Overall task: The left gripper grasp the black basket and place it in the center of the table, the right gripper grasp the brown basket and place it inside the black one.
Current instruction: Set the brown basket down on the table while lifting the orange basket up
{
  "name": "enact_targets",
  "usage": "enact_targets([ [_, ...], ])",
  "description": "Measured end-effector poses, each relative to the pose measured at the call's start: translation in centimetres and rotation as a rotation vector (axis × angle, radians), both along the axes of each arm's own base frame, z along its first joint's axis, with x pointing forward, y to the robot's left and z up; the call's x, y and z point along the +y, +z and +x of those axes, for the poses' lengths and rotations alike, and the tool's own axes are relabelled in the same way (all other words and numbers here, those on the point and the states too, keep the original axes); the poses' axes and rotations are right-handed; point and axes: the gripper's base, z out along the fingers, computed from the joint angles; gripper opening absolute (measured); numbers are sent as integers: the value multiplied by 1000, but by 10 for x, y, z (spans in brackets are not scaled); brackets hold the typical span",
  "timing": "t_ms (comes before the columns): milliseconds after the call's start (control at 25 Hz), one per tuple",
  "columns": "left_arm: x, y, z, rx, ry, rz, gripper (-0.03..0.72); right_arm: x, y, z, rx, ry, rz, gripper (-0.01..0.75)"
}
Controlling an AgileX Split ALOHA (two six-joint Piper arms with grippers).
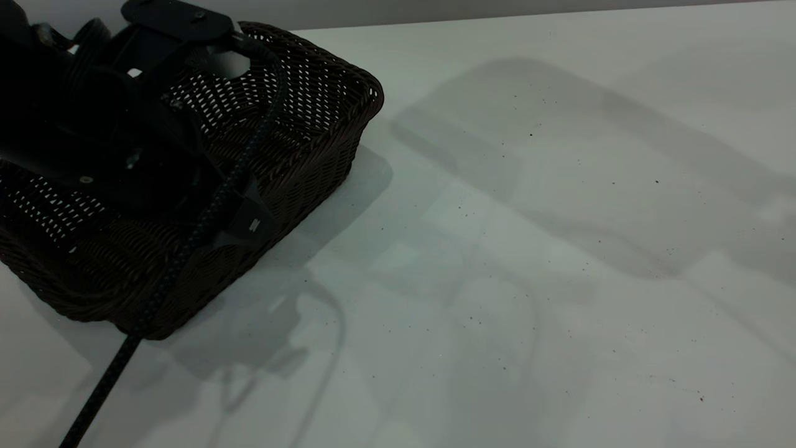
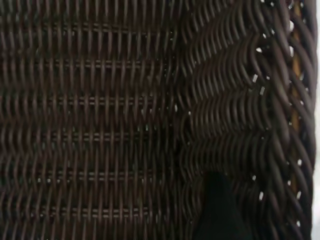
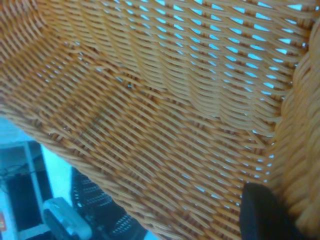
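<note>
The black basket (image 1: 311,143) rests at the left of the white table (image 1: 528,280). My left gripper (image 1: 245,224) reaches down into it at its long wall nearest the table's middle. In the left wrist view one of its fingers (image 2: 217,210) lies inside the basket (image 2: 100,125) against that wall, and the other finger is hidden behind the weave. The brown basket (image 3: 165,110) fills the right wrist view and is held off the table. One of the right gripper's fingers (image 3: 262,212) lies inside it against the wall by the braided rim. The right gripper is out of the exterior view.
The left arm's braided cable (image 1: 186,249) runs over the black basket's near rim toward the front left. Below the brown basket, the right wrist view shows the black basket (image 3: 100,210) and the left arm's silver module (image 3: 65,222).
</note>
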Motion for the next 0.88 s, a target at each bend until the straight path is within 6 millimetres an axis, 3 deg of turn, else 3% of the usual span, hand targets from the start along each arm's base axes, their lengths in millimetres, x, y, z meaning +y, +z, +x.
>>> enact_targets([
  [80,1,0,1,-10,4,5,354,0,0,0,-12,9,-4,111],
  [280,1,0,1,-31,-42,32,132,0,1,0,-19,14,-4,111],
  [520,-1,0,-1,-54,-214,98,135,1,2,1,-49,34,-4,111],
  [880,-12,-3,-26,81,-613,62,135,4,7,4,-115,52,30,111],
])
